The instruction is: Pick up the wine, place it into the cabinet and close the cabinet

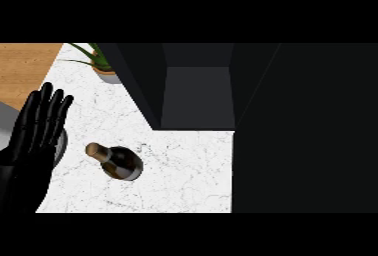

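Nearest, the left hand [38,125] rests flat, fingers straight, holding nothing. Just to its right the wine [117,161] stands ungrasped on the tabletop [184,170]; picking up looks not yet begun. Next, fingers must curl round the bottle, then lift it toward the open cabinet [196,95] beyond.

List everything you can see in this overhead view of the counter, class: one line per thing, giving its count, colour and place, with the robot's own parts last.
wine bottle: one, dark glass with tan cork, on the counter, left of centre
potted plant: one, green leaves in a pale pot, far end of the counter
cabinet: one, dark, standing open, right of the plant
counter: one, white marble
floor: wood brown, upper left
left hand: one, black, open, fingers up, resting at the left edge
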Available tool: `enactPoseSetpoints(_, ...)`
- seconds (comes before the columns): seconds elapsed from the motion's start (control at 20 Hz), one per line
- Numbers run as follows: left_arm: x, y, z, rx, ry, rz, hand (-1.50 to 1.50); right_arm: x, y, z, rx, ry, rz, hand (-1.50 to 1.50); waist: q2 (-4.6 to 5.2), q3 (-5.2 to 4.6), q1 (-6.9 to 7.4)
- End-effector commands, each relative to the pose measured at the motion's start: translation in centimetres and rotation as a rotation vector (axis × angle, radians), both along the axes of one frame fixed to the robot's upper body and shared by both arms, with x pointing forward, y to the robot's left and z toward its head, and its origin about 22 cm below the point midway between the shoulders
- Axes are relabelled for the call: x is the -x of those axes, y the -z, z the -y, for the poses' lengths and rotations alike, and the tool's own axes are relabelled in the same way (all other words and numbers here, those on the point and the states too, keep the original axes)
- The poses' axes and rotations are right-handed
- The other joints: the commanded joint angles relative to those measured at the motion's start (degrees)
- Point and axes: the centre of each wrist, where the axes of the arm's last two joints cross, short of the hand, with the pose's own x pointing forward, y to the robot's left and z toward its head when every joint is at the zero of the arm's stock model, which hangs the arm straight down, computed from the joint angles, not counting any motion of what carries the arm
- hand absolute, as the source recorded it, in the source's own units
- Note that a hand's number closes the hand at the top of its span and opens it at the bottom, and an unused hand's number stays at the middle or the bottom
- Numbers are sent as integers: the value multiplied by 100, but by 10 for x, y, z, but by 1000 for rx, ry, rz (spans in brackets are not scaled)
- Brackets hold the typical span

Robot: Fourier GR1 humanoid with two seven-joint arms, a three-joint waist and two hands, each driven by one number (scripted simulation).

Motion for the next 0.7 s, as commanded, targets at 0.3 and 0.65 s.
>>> enactPoseSetpoints(0.3, 14, 23, 45, 241, 331, -96, -150, 32, 3, -13, -9, -234, -75, -150, -37, -60, -94)
enactPoseSetpoints(0.65, 60, -17, 62, 292, 390, -133, -150, 57, -28, -9, -3, -271, -120, -150, -38, -50, -21)
